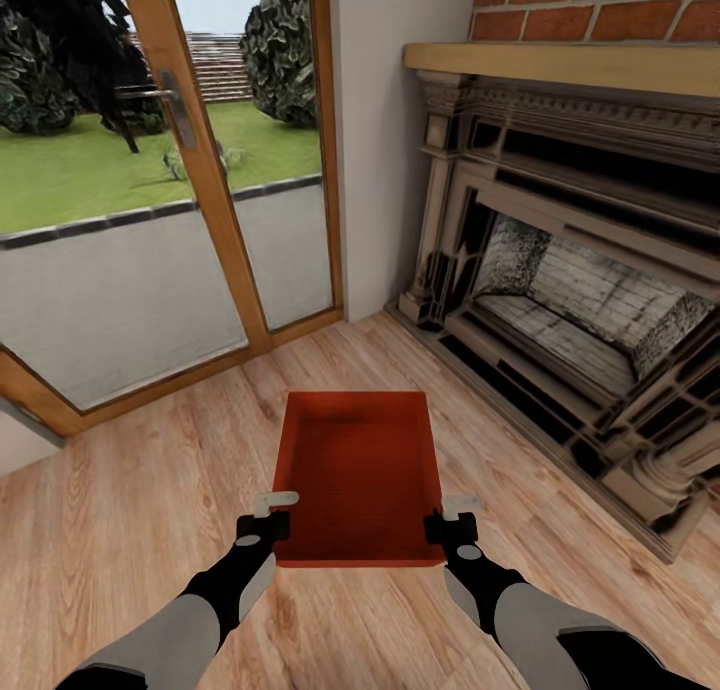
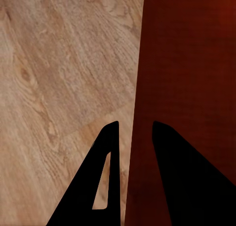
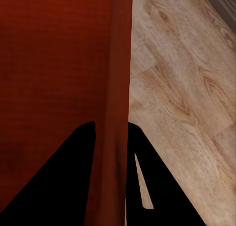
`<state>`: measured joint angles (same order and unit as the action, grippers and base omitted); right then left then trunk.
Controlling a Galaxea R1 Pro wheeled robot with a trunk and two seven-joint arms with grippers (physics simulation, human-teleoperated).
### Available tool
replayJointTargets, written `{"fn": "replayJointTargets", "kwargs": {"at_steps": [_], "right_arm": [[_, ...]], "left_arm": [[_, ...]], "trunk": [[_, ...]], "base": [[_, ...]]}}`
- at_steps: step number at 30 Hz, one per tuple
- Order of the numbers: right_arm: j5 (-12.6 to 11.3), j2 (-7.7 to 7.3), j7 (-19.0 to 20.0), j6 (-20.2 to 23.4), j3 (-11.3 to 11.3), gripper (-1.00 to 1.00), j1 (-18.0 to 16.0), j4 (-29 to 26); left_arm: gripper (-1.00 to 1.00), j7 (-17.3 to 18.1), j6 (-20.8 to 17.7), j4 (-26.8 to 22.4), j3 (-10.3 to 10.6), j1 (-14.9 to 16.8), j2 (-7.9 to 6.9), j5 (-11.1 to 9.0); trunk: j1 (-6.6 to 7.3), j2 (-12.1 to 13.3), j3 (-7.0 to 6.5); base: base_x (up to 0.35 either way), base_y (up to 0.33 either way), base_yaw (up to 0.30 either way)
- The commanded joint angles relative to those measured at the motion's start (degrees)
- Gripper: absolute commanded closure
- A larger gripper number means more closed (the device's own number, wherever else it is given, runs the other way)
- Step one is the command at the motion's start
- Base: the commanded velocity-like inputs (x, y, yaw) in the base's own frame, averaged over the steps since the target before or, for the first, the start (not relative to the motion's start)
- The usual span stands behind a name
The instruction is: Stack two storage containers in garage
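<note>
Container: orange-red bin (image 1: 358, 475), lower centre, over the plank floor (image 1: 150, 490) by the fireplace (image 1: 580, 300).
Hands: left hand (image 1: 268, 515) and right hand (image 1: 452, 518) each clamped on a side wall.
Risk: grips look shallow; uneven arm motion could tip it loose.

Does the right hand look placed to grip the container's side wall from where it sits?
Probably yes. The right hand already straddles the storage container's right wall, one finger inside, one outside over the wood floor, with the wall in between. Whether the pads press the wall is unclear.
</note>
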<state>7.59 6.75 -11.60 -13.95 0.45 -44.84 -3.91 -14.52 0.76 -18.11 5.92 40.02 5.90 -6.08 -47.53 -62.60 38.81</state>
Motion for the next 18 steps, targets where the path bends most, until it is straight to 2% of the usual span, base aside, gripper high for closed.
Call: {"fn": "replayJointTargets", "kwargs": {"at_steps": [1,18], "right_arm": [[0.14,0.02,-0.44,-0.03,-2.09,1.00,0.01,0.22],[0.14,0.02,-0.43,-0.11,-2.12,1.00,0.02,0.22]], "left_arm": [[1.00,-1.04,2.49,-0.17,-0.93,0.06,0.03,0.51],[1.00,-1.04,2.49,-0.17,-0.97,0.06,-0.10,0.53]], "trunk": [[0.00,-0.03,-0.05],[0.00,-0.03,-1.63]], "base": [[0.000,0.000,0.000],[0.000,0.000,0.000]]}}
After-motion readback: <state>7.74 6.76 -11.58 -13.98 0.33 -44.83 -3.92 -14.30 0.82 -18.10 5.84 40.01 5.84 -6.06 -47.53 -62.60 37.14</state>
